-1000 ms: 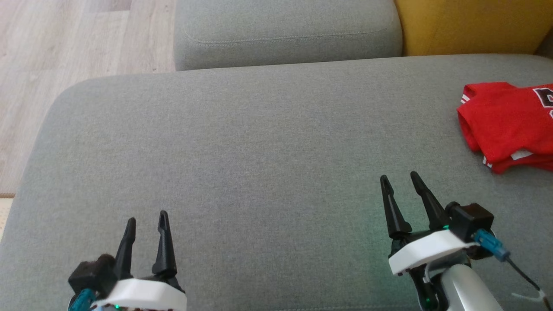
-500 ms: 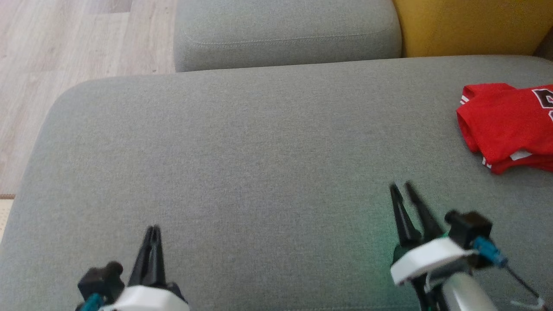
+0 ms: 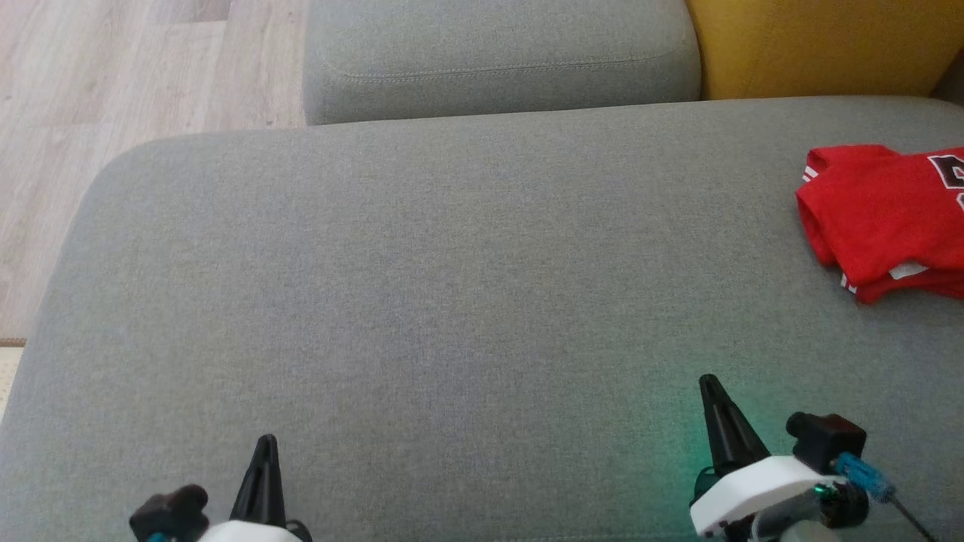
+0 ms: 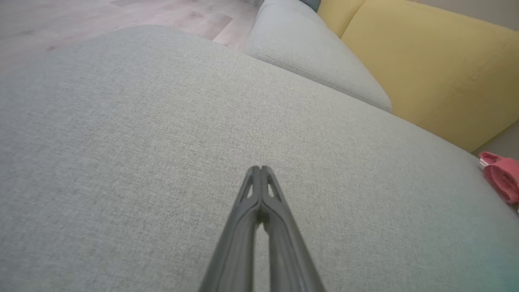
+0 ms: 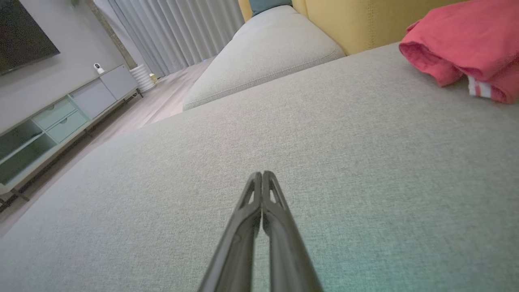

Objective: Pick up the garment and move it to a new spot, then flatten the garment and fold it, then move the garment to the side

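So we're looking at the red shirt (image 3: 881, 218), and it's lying at the far right of the grey couch seat (image 3: 452, 263), running off the edge of the head view, near the yellow cushion (image 3: 821, 45). It's sitting in a stacked, folded-over bundle with a bit of white striped trim peeking out at the near edge. So it's already lying folded and off to the side, like the job is asking for at the end. Whether the job put it there, we're not able to say.

Handling-wise, we're guessing it's light, soft and floppy, and it'd be sagging open if lifted by one layer. If anyone's grabbing it, we're thinking of pinching through all the layers at the thick folded edge, one corner per hand. Nothing fragile, and the fabric isn't looking slippery.

The left hand (image 3: 265, 444) is sitting low at the bottom left of the head view, fingers pressed together on nothing, pointing up across bare couch. The right hand (image 3: 709, 384) is doing the same at the lower right, squeezed together and empty, well apart from the shirt.
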Available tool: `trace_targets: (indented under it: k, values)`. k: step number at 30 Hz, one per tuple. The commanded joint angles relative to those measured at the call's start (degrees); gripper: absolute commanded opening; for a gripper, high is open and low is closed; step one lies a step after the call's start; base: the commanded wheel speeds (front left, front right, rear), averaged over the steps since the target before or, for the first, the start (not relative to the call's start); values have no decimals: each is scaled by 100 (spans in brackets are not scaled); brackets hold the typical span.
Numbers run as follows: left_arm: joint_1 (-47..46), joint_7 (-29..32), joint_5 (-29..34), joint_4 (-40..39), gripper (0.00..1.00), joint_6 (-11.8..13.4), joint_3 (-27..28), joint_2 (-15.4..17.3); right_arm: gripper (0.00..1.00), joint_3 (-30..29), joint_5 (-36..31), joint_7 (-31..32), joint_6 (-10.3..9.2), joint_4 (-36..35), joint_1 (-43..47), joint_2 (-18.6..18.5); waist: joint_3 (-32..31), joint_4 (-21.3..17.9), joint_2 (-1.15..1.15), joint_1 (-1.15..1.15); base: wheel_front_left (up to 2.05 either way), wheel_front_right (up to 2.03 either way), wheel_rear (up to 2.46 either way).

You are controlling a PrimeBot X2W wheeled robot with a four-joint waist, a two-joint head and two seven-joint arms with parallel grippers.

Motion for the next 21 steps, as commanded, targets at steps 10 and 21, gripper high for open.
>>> trace_targets:
  k: [10, 21]
  values:
    - [-356, 143, -694, -138, 0, -121, 142, 60, 0, -127, 751, 136, 7, -294, -276, -60, 8, 10, 0, 0, 0, 0, 0]
    - [-495, 302, -1363, -116, 0, -221, 246, 83, 0, -245, 1462, 269, 10, -386, -303, -80, 16, 21, 0, 0, 0, 0, 0]
